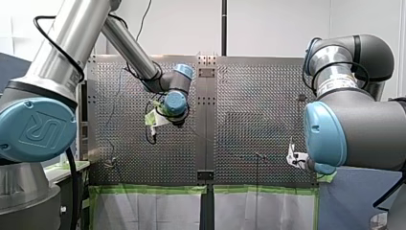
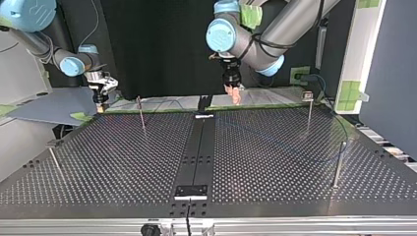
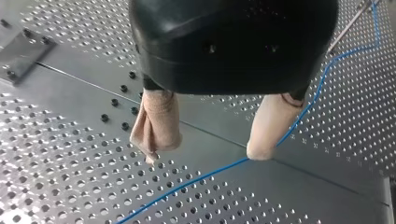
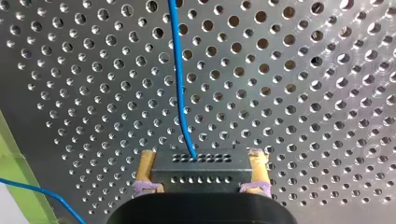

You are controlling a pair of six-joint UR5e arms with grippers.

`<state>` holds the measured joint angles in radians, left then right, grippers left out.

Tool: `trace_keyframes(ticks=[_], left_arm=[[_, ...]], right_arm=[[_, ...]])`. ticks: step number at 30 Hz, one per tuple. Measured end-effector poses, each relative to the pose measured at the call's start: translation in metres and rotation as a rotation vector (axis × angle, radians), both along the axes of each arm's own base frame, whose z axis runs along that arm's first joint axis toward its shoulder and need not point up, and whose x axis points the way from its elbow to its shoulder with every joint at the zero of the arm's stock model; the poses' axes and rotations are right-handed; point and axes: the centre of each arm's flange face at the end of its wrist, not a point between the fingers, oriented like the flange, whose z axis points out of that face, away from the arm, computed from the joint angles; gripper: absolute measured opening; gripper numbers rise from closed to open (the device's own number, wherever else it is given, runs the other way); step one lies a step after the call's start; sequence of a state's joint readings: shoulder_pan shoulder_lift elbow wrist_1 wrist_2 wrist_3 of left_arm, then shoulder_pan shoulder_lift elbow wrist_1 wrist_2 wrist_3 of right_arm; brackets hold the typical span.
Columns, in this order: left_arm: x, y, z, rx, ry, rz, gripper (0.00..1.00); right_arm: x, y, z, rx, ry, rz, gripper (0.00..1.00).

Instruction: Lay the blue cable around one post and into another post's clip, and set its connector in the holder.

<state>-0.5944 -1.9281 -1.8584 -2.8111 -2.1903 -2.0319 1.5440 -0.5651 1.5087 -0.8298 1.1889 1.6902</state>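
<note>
In the right wrist view my right gripper (image 4: 201, 171) is shut on a black connector block (image 4: 201, 169), clamped between its yellow pads (image 4: 144, 168). The blue cable (image 4: 180, 93) leaves the block and runs ahead over the perforated table. In the left wrist view my left gripper (image 3: 205, 149) is open, with beige pads (image 3: 156, 123) well above the table. The blue cable (image 3: 201, 176) passes under it, close by one fingertip, and runs to a thin post (image 3: 350, 23). In the top view my left gripper (image 2: 234, 92) hangs over the far edge's middle and my right gripper (image 2: 101, 101) at the far left.
Several thin posts stand on the table in the top view, among them one at the far left (image 2: 141, 114), one at the far right (image 2: 309, 110) and one at the near right (image 2: 338, 166). A black plate (image 2: 192, 191) sits on the centre strip near the front edge.
</note>
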Motion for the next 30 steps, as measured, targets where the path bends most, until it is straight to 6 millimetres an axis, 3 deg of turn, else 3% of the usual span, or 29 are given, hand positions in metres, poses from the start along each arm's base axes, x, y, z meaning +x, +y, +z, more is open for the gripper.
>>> trace_keyframes(ticks=[17, 30], left_arm=[[-0.027, 0.030, 0.018, -0.131, -0.046, -0.024, 1.00], [-0.044, 0.089, 0.024, -0.142, -0.006, 0.006, 1.00]], right_arm=[[0.002, 0.001, -0.001, 0.002, -0.001, 0.003, 0.09], [0.003, 0.002, -0.003, 0.003, -0.002, 0.013, 0.09]])
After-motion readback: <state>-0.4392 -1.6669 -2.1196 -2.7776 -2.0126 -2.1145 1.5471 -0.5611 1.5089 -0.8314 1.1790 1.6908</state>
